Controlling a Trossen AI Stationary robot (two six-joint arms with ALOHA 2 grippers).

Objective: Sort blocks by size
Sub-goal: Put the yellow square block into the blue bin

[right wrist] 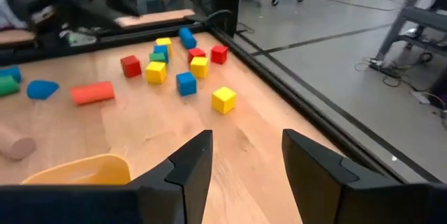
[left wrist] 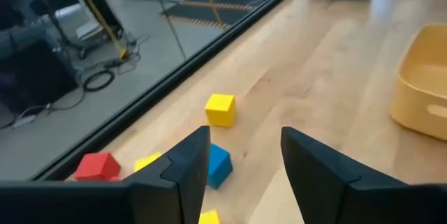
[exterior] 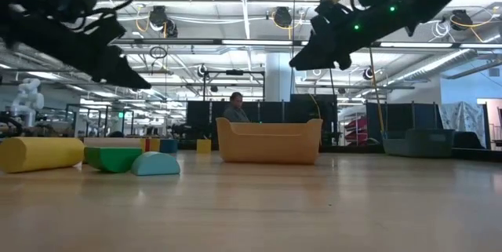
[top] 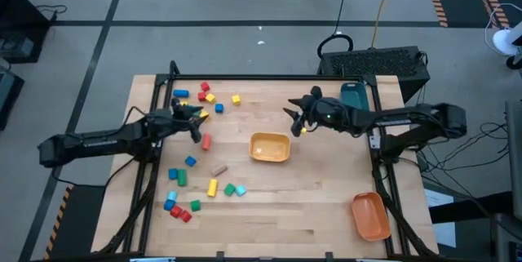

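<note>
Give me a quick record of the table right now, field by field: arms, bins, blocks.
left gripper: open, empty, above the far cluster of blocks
right gripper: open, empty, raised beside the yellow bin
teal bin: far right corner of the table
orange bin: near right corner
near blocks: loose on the left half
in yellow bin: nothing visible

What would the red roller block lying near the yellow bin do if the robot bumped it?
The red cylinder lies on its side, so it would probably roll across the smooth table. It looks solid and stiff, unlikely to bend. Nothing stands close beside it to stop it.
</note>
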